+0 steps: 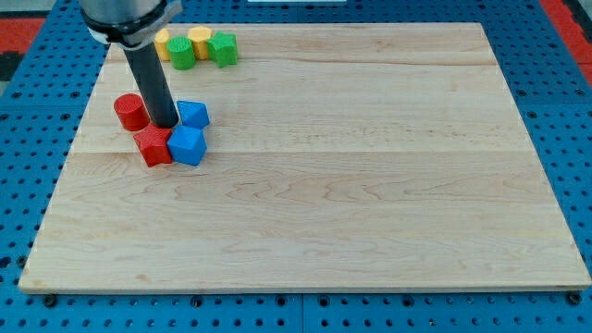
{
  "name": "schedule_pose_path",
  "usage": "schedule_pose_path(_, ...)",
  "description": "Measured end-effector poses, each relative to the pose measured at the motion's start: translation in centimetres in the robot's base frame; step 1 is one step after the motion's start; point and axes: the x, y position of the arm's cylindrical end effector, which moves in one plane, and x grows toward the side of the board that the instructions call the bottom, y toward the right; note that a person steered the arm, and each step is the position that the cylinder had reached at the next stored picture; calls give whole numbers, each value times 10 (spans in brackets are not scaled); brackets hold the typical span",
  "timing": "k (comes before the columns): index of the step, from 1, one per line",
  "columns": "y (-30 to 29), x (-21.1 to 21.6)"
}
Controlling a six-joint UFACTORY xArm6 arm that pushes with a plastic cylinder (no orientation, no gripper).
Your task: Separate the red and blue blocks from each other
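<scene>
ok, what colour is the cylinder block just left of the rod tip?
Red: the red cylinder block, clear in the camera view, beside my tip.

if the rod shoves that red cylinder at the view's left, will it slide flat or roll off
The red cylinder stands upright on its flat end, so it will probably slide, not roll. It looks squat, so tipping seems unlikely. Its round side may let it slip off my tip, which sits just to its right among the red and blue blocks. The wooden board looks smooth, so it should move easily.

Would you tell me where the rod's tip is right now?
My tip sits in the view's upper left, amid the cluster: red cylinder left, upper blue block right, red block just below.
</scene>
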Motion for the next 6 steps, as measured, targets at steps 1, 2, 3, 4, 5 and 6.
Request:
schedule_pose_path(1, 9, -34)
schedule_pose_path(2, 33, -24)
schedule_pose_path(3, 41, 14)
schedule_pose_path(4, 39, 32)
schedule_pose_path(5, 39, 32)
schedule_pose_path(6, 42, 66)
